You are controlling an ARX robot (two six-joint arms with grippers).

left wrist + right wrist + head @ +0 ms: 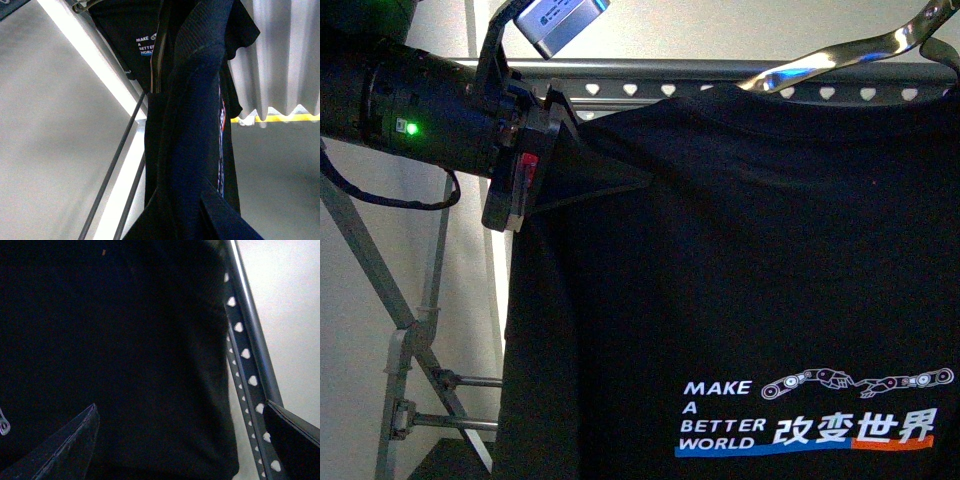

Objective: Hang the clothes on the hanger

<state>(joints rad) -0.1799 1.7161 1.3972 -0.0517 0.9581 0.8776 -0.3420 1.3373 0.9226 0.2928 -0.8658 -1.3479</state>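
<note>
Nearest the lens, left arm [410, 120]: thick, black, green light [412, 128] lit, grey box [565, 25] on top, reaching in from upper left. At its end, left gripper [620, 178], black wedge-shaped finger lying against the shirt [740, 260] at the shoulder by the sleeve. From the left wrist, dark cloth bunched and running straight down between the fingers [227, 217]; jaws closed in on that fold, pinching it.

Shirt black, hanging front to the camera, filling most of the front view. White print [720, 415] low down, "MAKE A BETTER WORLD", Chinese characters beside it, blue-orange stripe beneath. Top edge up at the rack [370, 250], against its rail [640, 70] and covering part of it; heart holes [828, 93] showing in a row above the cloth. Shiny curved bar [850, 48] over the shoulder toward the robot's right, touching the cloth or just above it, cannot tell which. Slanted grey legs [395, 380] left of the shirt, cross rods [475, 381] lower down.

Right gripper [180, 410] seen only from its own wrist: jaws spread wide, black cloth filling the view ahead, pierced rail running past one finger.
</note>
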